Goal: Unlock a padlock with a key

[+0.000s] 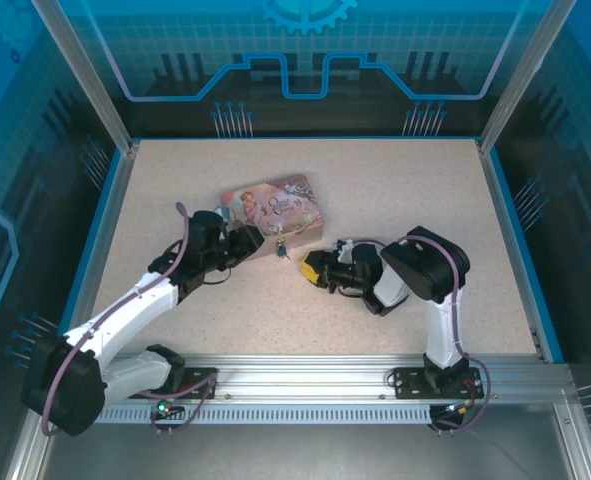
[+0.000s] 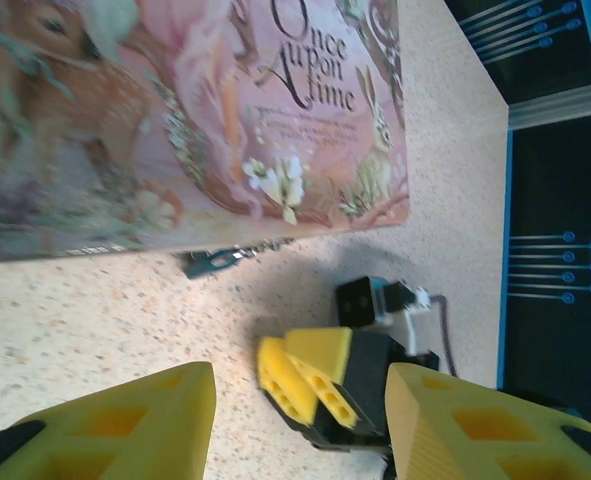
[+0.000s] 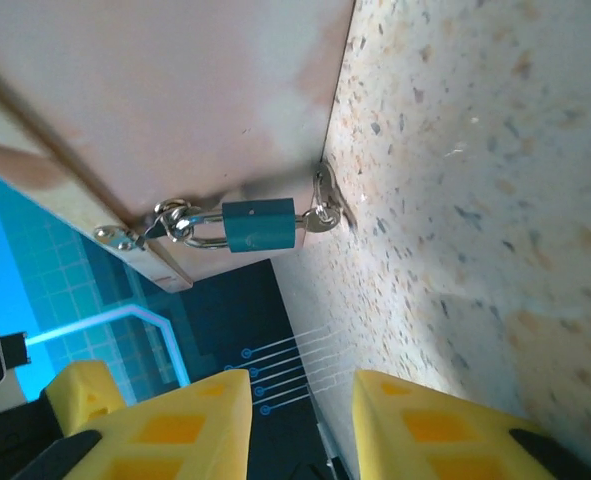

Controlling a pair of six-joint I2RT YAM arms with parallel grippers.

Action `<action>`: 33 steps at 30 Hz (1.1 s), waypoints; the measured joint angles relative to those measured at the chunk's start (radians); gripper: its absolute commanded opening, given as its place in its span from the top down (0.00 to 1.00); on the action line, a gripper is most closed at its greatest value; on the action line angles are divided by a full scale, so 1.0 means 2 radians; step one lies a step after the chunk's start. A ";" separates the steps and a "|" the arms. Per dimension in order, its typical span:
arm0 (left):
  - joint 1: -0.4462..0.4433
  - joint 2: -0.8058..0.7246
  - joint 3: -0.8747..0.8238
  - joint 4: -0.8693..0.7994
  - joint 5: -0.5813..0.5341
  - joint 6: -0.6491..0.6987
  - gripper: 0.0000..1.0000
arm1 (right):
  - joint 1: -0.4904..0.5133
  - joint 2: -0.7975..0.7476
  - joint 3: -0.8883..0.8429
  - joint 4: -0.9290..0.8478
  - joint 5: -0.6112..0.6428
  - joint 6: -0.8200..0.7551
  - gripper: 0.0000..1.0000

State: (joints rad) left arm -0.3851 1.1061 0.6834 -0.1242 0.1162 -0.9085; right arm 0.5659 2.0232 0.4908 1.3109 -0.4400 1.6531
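Observation:
The teal-blue padlock hangs by its silvery shackle from the latch on the front of the pink tin. The small silver key sits at the padlock's bottom end, touching the table. From above, the padlock lies just in front of the tin. My right gripper is open a short way from the padlock, nothing between its fingers. My left gripper is open too, hovering before the tin with the padlock ahead of it.
The speckled table is ringed by a blue border and transparent blue walls. My right gripper's yellow fingers show in the left wrist view, close to the left gripper. Both grippers flank the padlock.

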 measured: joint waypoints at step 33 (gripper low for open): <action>-0.086 0.219 -0.097 0.353 -0.034 0.062 0.20 | -0.060 -0.189 0.271 -0.638 0.162 -0.563 0.05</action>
State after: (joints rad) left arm -0.5568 1.5440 0.4885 0.5823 0.0479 -0.7837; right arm 0.4461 1.6447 1.0336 0.0353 -0.1154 0.5262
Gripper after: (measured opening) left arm 0.801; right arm 0.926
